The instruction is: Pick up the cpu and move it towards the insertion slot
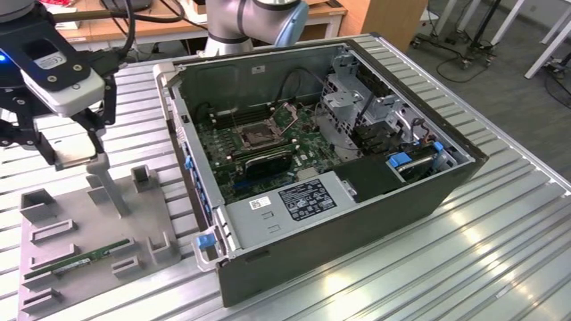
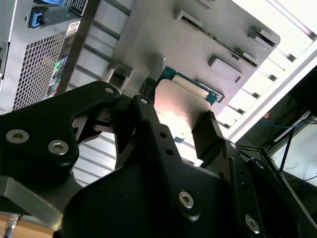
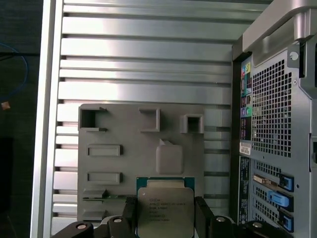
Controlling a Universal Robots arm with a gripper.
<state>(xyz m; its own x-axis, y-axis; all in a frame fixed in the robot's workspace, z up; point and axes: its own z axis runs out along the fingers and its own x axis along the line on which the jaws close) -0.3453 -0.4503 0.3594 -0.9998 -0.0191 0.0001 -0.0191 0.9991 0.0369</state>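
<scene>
Up over the tray, claw is pinching the cpu, so pickup looks done; reaching the slot means clearing the case wall.

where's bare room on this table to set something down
Bare slatted table flanks the computer case on the exterior view's right and along its near side. Crowded: the grey tray with its holders, and the narrow strip between tray and case.

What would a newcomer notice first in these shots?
The gripper is clamped on the cpu, holding it above the grey tray in the first wrist view. On the exterior view's right lies the open computer case, with the shiny-framed insertion slot inside it.
</scene>
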